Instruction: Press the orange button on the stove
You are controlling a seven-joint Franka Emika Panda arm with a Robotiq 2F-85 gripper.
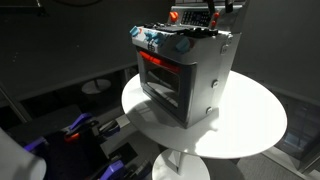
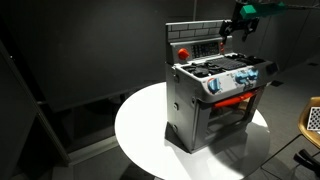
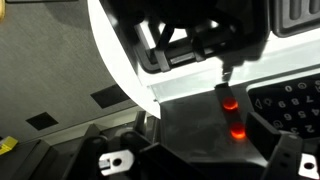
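Observation:
The silver-grey toy stove [image 1: 195, 75] stands on a round white table [image 1: 255, 125]; it shows in both exterior views [image 2: 190, 105]. It has blue front knobs, a red-lit oven window and a grey back panel [image 2: 195, 45] with a round red button [image 2: 183, 52]. My gripper [image 1: 208, 14] hovers over the top of the back panel [image 2: 240, 28]. In the wrist view two glowing orange spots [image 3: 229, 102] [image 3: 238, 131] sit on a dark strip just ahead of my gripper [image 3: 215, 155]. The fingers stand apart, holding nothing.
The white table's edge [image 3: 120, 60] crosses the wrist view, with the dark floor beyond it. A robot base and cables [image 1: 85, 130] lie beside the table. Dark curtains stand behind [image 2: 80, 50]. A wooden object [image 2: 312, 120] is at the frame edge.

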